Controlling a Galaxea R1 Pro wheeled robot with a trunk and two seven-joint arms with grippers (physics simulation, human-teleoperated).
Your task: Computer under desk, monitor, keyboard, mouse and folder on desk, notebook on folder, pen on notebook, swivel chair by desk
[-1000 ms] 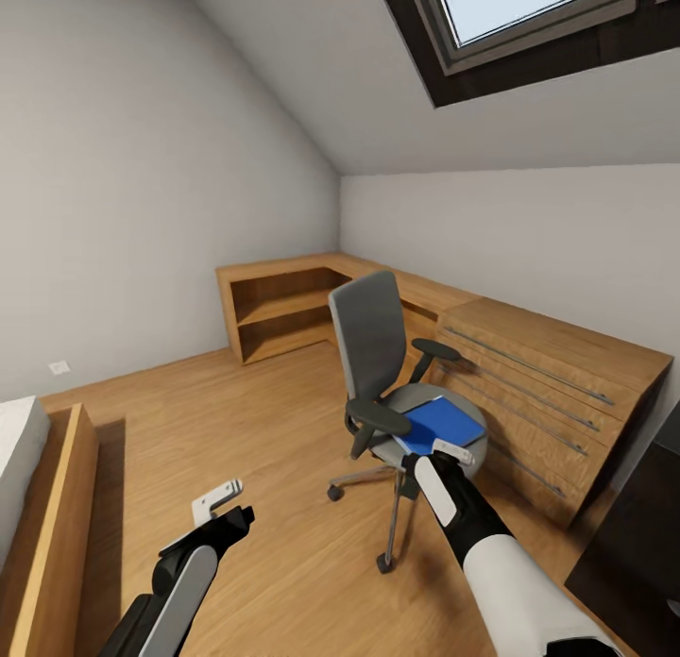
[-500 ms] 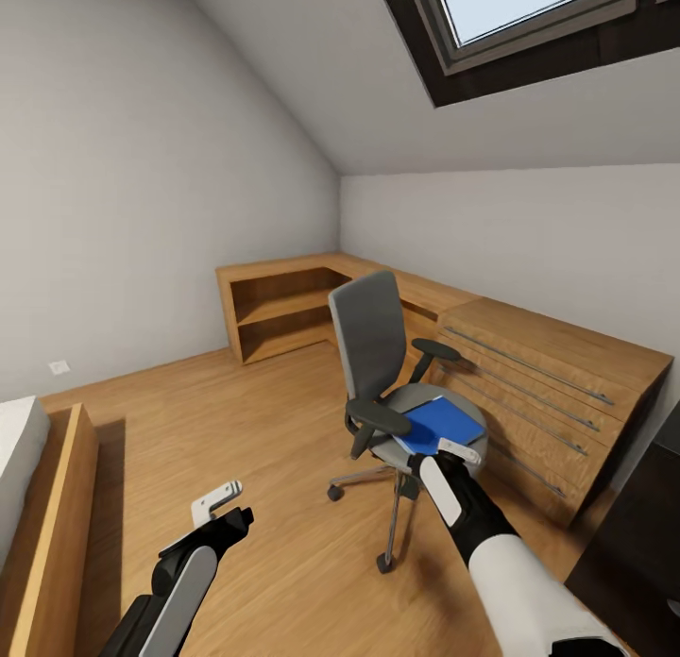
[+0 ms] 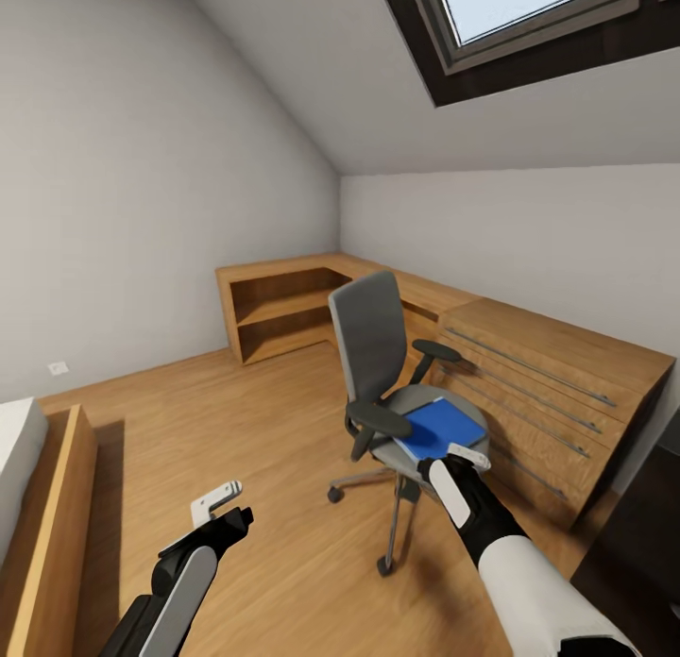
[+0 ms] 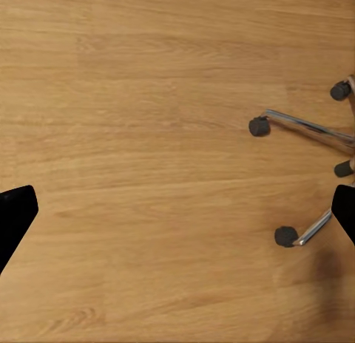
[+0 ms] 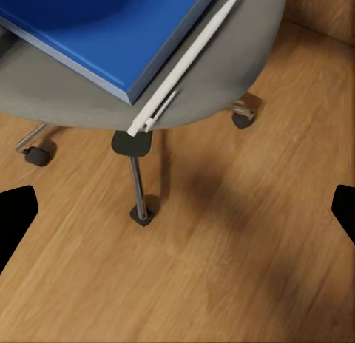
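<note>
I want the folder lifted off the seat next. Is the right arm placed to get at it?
Probably yes: the right gripper hovers open at the seat's near edge beside the folder, only the white pen between them.

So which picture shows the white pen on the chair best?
The right wrist view: the pen appears large and whole, lying on the swivel chair's grey seat alongside the blue folder's edge. In the head view the folder shows, but the right tool covers the seat's front edge there. The left wrist view shows the chair's chrome base.
</note>
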